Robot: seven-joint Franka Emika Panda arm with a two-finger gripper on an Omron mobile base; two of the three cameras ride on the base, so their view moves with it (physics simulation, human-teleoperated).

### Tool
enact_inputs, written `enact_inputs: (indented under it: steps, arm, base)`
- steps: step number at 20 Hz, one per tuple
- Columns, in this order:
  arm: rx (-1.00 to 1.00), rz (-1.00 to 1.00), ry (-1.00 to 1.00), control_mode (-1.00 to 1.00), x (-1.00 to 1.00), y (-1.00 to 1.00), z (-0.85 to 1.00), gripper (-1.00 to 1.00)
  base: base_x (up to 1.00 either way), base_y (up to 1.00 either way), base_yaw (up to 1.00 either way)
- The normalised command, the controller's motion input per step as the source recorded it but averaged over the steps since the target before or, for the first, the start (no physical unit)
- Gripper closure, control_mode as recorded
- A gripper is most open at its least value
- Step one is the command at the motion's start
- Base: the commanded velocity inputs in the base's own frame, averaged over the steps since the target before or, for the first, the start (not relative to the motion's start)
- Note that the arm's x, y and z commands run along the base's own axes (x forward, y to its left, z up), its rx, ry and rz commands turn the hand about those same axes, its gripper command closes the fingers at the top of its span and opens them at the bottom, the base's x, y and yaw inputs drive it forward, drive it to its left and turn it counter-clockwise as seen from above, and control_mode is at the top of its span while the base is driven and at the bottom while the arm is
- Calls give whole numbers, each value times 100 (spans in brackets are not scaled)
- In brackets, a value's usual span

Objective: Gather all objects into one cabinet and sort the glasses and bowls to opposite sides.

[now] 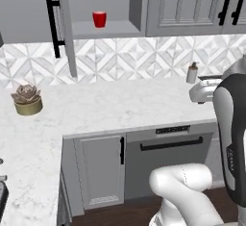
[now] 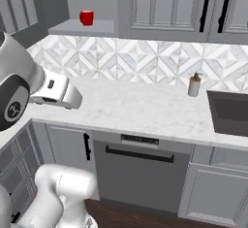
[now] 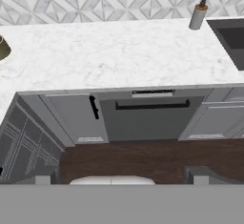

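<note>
One red mug (image 1: pixel 99 19) stood upright on the grey shelf (image 1: pixel 103 29) of the open wall cabinet (image 1: pixel 137 8), near the back and with bare shelf on both sides. The cabinet's door (image 1: pixel 66 28) hung open to the left, with its long black bar handle (image 1: pixel 52 20) facing the room. Under the shelf ran a tiled wall with a grey and white star pattern (image 2: pixel 145 59). Below that was the white marble counter (image 1: pixel 115 105). A soap bottle (image 2: pixel 194 84) stood at the back of the counter, just beside the dark sink (image 2: pixel 230 111). A small potted plant (image 1: pixel 27 99) sat on the counter far to the left. A dishwasher (image 3: pixel 143 118) with a black bar handle sat under the counter, over a dark wood floor (image 3: pixel 143 158). The gripper (image 3: pixel 121 173) hung out in front of the lower cabinets, well apart from the mug. Its two fingers (image 3: pixel 45 174) were spread as wide as they go, and they held nothing.
</note>
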Motion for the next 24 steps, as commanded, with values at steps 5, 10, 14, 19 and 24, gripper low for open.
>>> enact_inputs:
  steps: [5, 10, 14, 19, 24]
  arm:
    - [0, 0, 0, 100, 0, 0, 0, -100]
    - [0, 0, 0, 100, 0, 0, 0, -100]
    - [0, 0, 0, 100, 0, 0, 0, -100]
    - [0, 0, 0, 100, 0, 0, 0, -100]
    - [0, 0, 0, 100, 0, 0, 0, -100]
  base:
    - [58, 35, 0]
    - [53, 33, 0]
    - [60, 30, -1]
    - [60, 27, -2]
    - [52, 28, -2]
